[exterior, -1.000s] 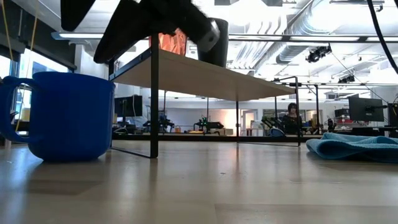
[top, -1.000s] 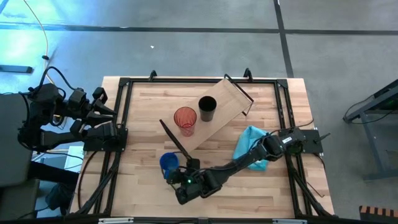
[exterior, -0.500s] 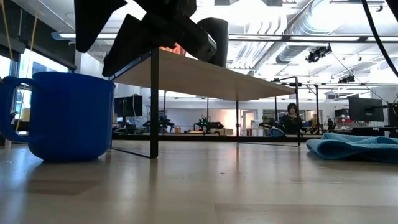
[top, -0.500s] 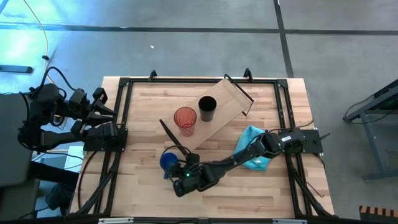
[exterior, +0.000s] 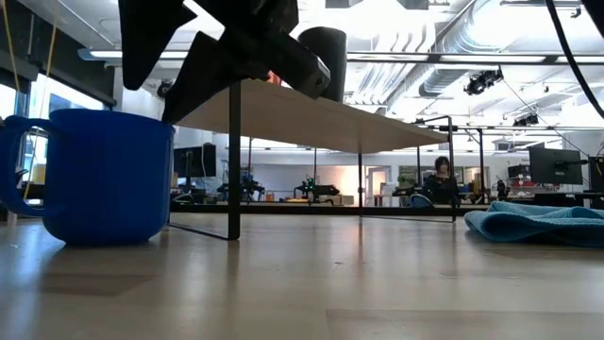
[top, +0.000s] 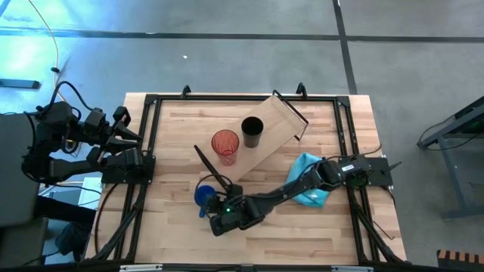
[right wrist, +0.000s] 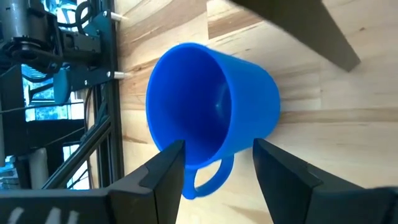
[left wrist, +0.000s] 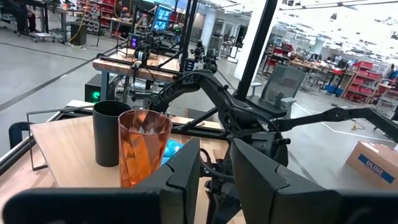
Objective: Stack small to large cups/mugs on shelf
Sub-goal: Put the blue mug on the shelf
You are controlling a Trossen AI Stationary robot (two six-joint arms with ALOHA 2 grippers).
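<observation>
The blue mug [top: 203, 195] [exterior: 99, 175] stands upright on its base on the table, by the shelf's near end. Its handle [right wrist: 208, 177] points toward the table's near-left. My right gripper [top: 213, 213] [right wrist: 219, 146] hovers open above it, one finger to each side of the rim, touching nothing. The orange tumbler [top: 224, 145] [left wrist: 144, 152] and the black cup [top: 252, 132] [left wrist: 109, 134] stand side by side on the light wooden shelf [top: 276, 125] [exterior: 311, 109]. My left gripper [left wrist: 214, 180] waits at the table's left edge, a narrow gap between its fingers.
A light blue cloth [top: 306, 180] [exterior: 538, 225] lies crumpled on the table's right side, under my right arm. Black rails [top: 151, 151] frame the tabletop. The shelf lies slantwise from the far right toward the near left, on thin black brackets [exterior: 233, 161].
My right gripper has moved a little toward the table's far edge, still over the blue mug. The mug, the tumbler and the black cup have kept their places.
</observation>
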